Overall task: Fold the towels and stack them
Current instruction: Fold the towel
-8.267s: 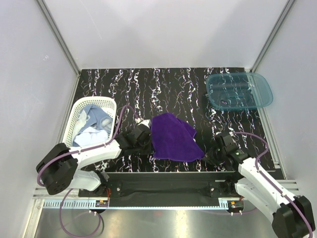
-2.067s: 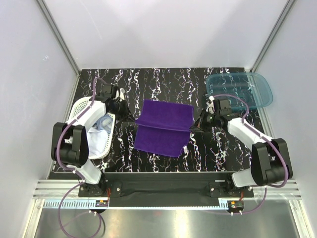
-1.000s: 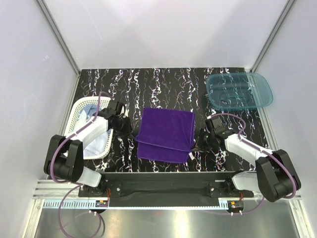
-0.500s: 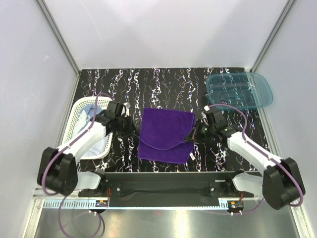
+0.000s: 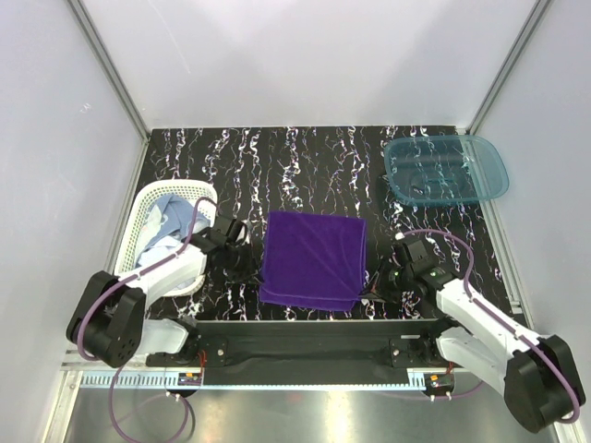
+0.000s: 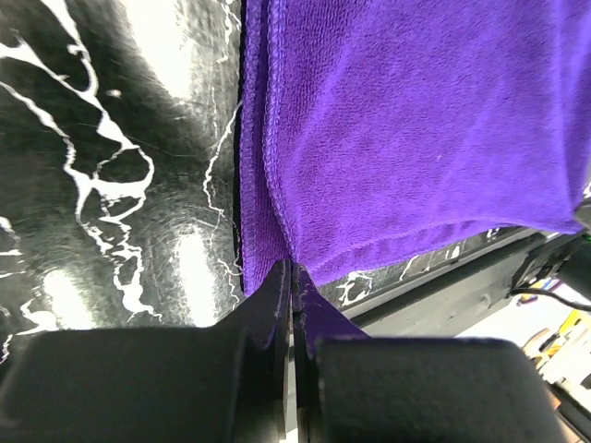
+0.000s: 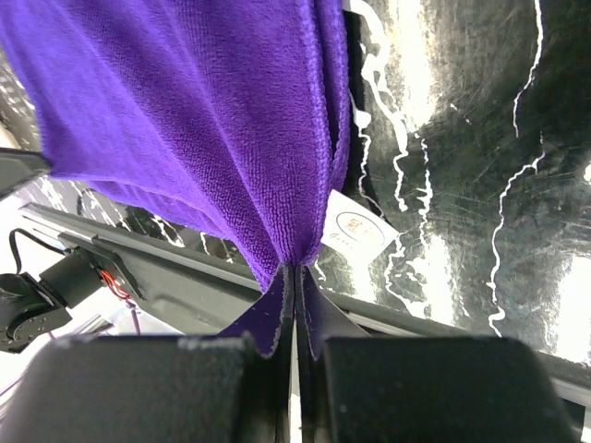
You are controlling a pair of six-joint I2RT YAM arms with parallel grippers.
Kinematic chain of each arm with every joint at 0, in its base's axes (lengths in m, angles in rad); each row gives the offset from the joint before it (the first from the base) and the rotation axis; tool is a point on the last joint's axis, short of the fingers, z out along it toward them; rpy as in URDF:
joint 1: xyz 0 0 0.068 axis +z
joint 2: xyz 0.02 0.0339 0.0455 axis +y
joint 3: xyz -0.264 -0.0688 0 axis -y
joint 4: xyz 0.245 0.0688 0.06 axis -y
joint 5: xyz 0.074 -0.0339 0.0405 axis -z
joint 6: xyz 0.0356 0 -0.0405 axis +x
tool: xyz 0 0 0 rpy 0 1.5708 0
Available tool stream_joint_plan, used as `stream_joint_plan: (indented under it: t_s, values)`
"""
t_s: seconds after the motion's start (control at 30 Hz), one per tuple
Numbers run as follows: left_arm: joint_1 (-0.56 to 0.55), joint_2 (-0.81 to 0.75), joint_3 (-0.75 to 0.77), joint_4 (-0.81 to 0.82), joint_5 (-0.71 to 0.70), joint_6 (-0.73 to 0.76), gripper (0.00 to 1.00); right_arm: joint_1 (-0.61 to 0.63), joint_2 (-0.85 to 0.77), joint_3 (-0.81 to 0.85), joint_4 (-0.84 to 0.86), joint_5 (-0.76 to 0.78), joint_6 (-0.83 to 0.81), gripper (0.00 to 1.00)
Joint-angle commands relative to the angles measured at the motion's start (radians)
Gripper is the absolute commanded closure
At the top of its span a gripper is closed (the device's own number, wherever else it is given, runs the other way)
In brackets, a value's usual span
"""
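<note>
The purple towel (image 5: 312, 260) is laid out flat in the middle of the table (image 5: 305, 157), closer to the near edge than the far one. It's doubled over, pretty neatly too: two layers can be made out along its left side in the left wrist view, with the hems stacked one on top of the other.

The left gripper (image 6: 292, 268) is clamped tight on the towel's near left corner. A little wedge of purple cloth is pinched between the fingers and no gap is left between them. Same deal on the other side: the right gripper (image 7: 295, 272) is closed hard on the near right corner, with the fabric drawn into a point right at the fingertips. A small white label (image 7: 355, 231) is seen sticking out from the towel's edge just beside that pinch, lying against the table.

From the top view, both arms are stretched low over the table, one at each side of the towel.

The other light blue towels (image 5: 171, 226) are bunched up in the white perforated basket (image 5: 137, 226), which is parked at the left edge of the table, near the left arm. A translucent teal bin (image 5: 446, 169) is set at the far right corner, well apart from the towel.
</note>
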Motion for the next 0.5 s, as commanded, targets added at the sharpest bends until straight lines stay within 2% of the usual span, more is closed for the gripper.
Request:
stream_joint_plan:
  t_s: [0.0, 0.27, 0.47]
  values:
    - [-0.017, 0.016, -0.003, 0.043, -0.062, -0.011, 1.00, 0.004, -0.047, 0.011, -0.042, 0.045, 0.017, 1.00]
    - [-0.023, -0.021, -0.024, 0.011, -0.107, -0.005, 1.00, 0.004, -0.046, 0.002, -0.050, 0.048, -0.006, 1.00]
    - [-0.032, -0.018, -0.058, 0.066, -0.066, -0.016, 1.00, 0.004, -0.003, 0.052, 0.070, -0.022, -0.024, 1.00]
